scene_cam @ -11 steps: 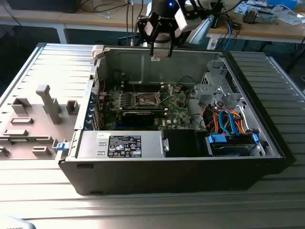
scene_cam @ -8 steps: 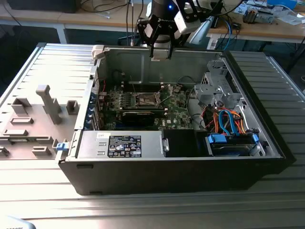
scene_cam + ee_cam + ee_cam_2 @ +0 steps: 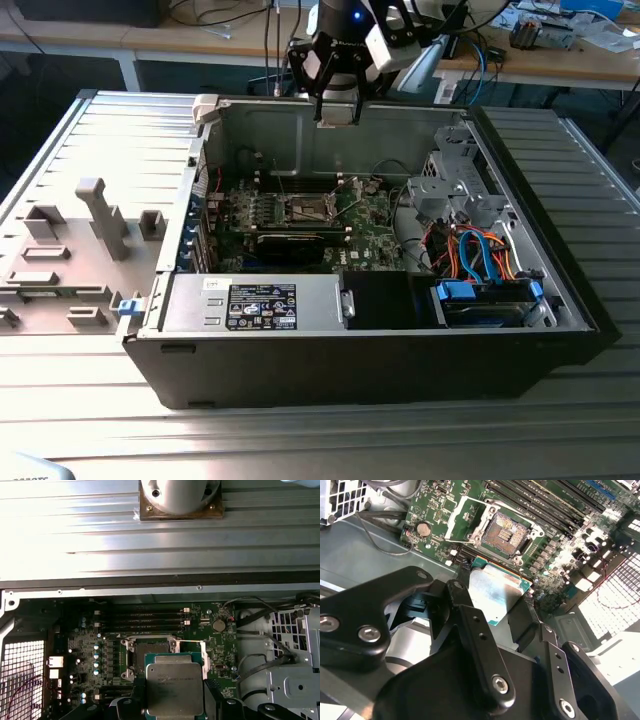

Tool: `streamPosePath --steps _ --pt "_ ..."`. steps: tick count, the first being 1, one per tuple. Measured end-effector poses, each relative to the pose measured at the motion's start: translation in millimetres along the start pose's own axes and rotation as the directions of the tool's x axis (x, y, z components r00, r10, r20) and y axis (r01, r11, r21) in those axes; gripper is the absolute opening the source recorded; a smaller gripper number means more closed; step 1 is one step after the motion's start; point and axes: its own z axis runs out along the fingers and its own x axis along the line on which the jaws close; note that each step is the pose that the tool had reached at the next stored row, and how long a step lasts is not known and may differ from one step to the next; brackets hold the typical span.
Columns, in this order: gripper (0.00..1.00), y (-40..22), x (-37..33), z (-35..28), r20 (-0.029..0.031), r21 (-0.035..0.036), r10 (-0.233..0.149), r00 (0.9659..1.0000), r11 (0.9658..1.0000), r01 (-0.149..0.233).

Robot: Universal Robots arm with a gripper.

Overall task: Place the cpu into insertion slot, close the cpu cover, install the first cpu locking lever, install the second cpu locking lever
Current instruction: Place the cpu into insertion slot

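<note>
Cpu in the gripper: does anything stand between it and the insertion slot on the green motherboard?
Nothing visible does. The flat square silvery cpu is clamped in the black gripper over the open case; the dark, metal-rimmed square insertion slot lies uncovered.

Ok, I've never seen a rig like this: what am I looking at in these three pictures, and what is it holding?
One robot arm with a two-fingered gripper. The exterior view, from a camera off the arm, shows an open computer case on a slatted metal table. Both wrist views come from cameras riding on the arm, looking down at the green motherboard. The gripper is shut on the cpu, held above the board; the insertion slot is open and empty.
</note>
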Motion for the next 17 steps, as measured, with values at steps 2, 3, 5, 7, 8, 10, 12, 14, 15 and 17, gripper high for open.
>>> streamPosePath --steps 2,3,5,7,8,10,12,14,15,17 --pt "0.55 -0.1 0.0 0.5 0.0 0.0 0.0 1.0 1.0 0.0" --pt "0.55 -0.1 0.0 0.6 0.0 0.0 0.0 1.0 1.0 0.0" --pt "0.55 -0.1 0.0 1.0 -0.0001 0.0001 0.0 1.0 1.0 0.0" --pt "0.55 -0.3 0.1 3.2 0.0 0.0 0.0 1.0 1.0 0.0" --pt "0.55 -0.3 0.1 3.2 0.0 0.0 0.0 1.0 1.0 0.0" --pt "0.55 -0.4 0.1 3.8 0.0 0.0 0.0 1.0 1.0 0.0" --pt "0.55 -0.4 0.1 4.0 0.0 0.0 0.0 1.0 1.0 0.0" --pt "0.55 -0.5 0.3 4.5 0.0 0.0 0.0 1.0 1.0 0.0" --pt "0.55 -0.5 0.5 4.7 0.0001 0.0 0.0 1.0 1.0 0.0" --pt "0.55 -0.6 0.6 4.9 0.0 0.0 0.0 1.0 1.0 0.0"
